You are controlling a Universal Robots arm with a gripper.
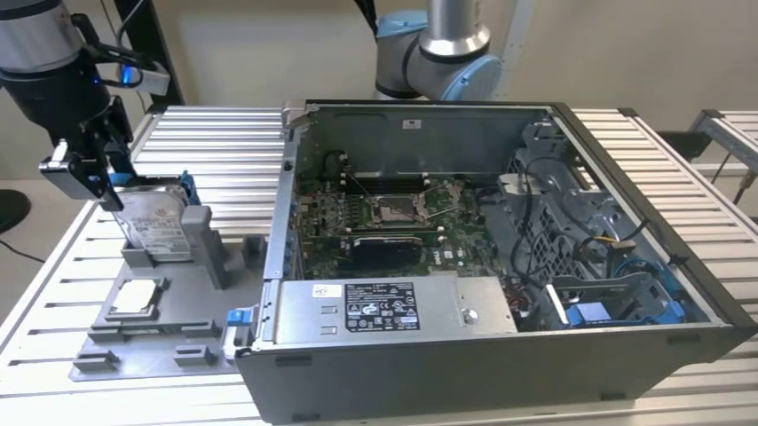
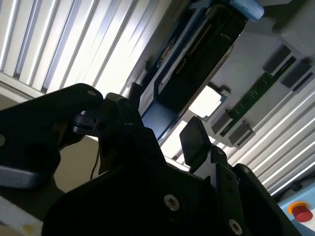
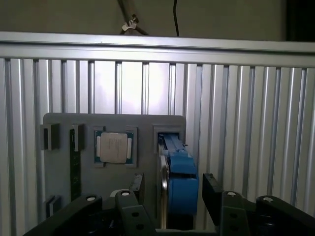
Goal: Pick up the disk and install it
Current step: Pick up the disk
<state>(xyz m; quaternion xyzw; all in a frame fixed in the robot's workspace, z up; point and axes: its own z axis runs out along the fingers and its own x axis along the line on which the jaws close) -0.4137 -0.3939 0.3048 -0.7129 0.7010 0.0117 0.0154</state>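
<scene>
- End effector [image 3: 173,181] open, straddling the disk's [image 3: 179,167] top edge with gaps on both sides, gripping nothing.
- Disk upright in grey holder [image 1: 216,241] on tabletop [image 1: 213,133], beside the case [image 1: 474,359].

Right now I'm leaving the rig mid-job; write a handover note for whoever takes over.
Claw: open, fingers either side of the top of the disk, not gripping it.
Disk: upright in its slot on the grey fixture, to the exterior view's left of the open case.
Done: claw lined up on the disk.
Left: disk not yet picked up or installed in the case.
</scene>
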